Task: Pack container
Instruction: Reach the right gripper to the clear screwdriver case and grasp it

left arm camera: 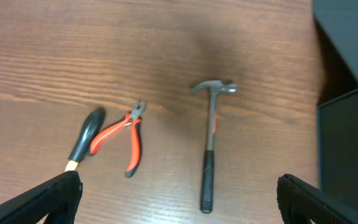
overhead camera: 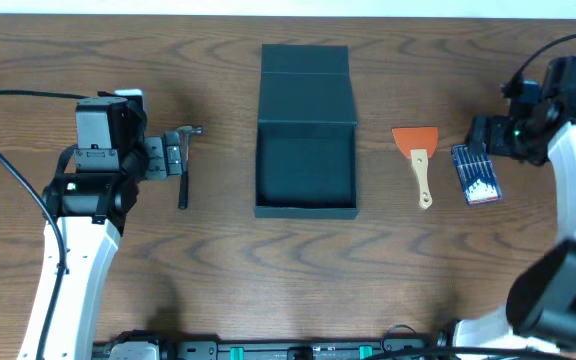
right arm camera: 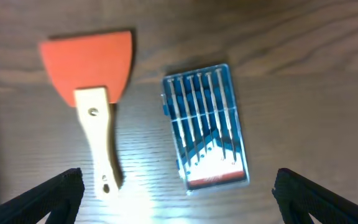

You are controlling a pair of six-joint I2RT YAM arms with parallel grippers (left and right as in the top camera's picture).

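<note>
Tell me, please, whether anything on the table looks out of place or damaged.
Nothing stands out or looks damaged. The container is open and empty, lid folded back; the hammer, pliers and black-handled tool lie flat to its left, the scraper and drill-bit case to its right.

Wood table (overhead camera: 268, 270) carrying box + 5 tools.
Open box (overhead camera: 306, 170) sitting at ctr; hammer (left arm camera: 209, 149), pliers (left arm camera: 126, 137), screwdriver (left arm camera: 84, 135) lying to its left; orange scraper (right arm camera: 95, 93) & blue bit case (right arm camera: 205, 124) lying side by side, apart, to its right.
</note>
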